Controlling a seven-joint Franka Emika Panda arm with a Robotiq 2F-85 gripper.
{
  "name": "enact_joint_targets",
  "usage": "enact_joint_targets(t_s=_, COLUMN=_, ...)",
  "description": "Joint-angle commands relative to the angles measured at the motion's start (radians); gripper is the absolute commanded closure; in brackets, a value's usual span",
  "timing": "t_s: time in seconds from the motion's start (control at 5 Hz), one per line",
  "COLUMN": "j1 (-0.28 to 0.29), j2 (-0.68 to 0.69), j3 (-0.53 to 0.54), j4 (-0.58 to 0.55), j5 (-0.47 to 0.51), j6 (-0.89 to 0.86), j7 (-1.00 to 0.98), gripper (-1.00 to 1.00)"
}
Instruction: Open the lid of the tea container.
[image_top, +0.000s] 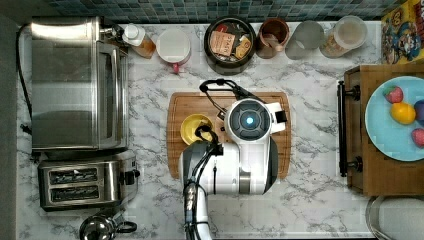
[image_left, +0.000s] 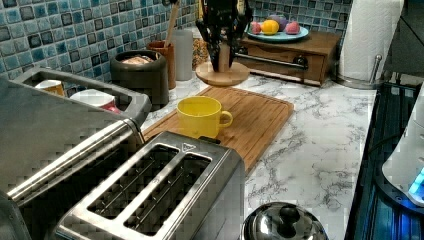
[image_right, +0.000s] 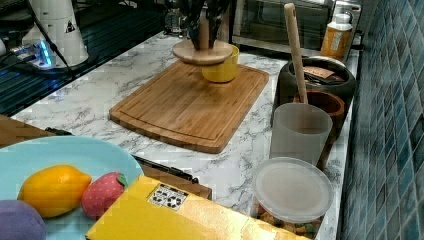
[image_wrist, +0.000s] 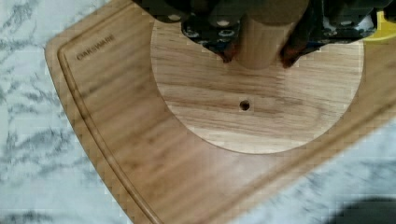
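Dropping the lid is the worry now

Lid (image_left: 222, 73) is held by its knob in the closed pincer (image_wrist: 256, 55), hanging over the board (image_right: 187, 107) beside the mug (image_left: 201, 116). Container (image_top: 229, 44) sits uncovered at the surface's back. A slipped knob could clip that mug.

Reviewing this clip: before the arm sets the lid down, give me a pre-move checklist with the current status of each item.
1. Tea container uncovered, packets visible: ok.
2. End effector fingers closed on the knob of the lid: ok.
3. Lid held level: ok in the left view and the right view.
4. Lid above the cutting board, off its surface: ok; it hangs in the air in the right view.
5. Gap between the lid and the yellow mug: cannot tell; the lid overlaps the mug in the right view.
6. Bare board below for a set-down: ok in the wrist view.
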Motion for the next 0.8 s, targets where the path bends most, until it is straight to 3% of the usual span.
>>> enact_joint_targets(t_s=0.2, j1=0.01, j2=-0.101, j3=0.005, j4=0.354, j5=0.033, j6=-0.192, j7=-0.023, gripper=1.0)
enact_joint_targets(t_s=0.8, j1=0.038, j2=-0.197, j3=-0.011, j4=0.294, j5=0.069, j6=-0.194, j7=-0.089, gripper=1.0)
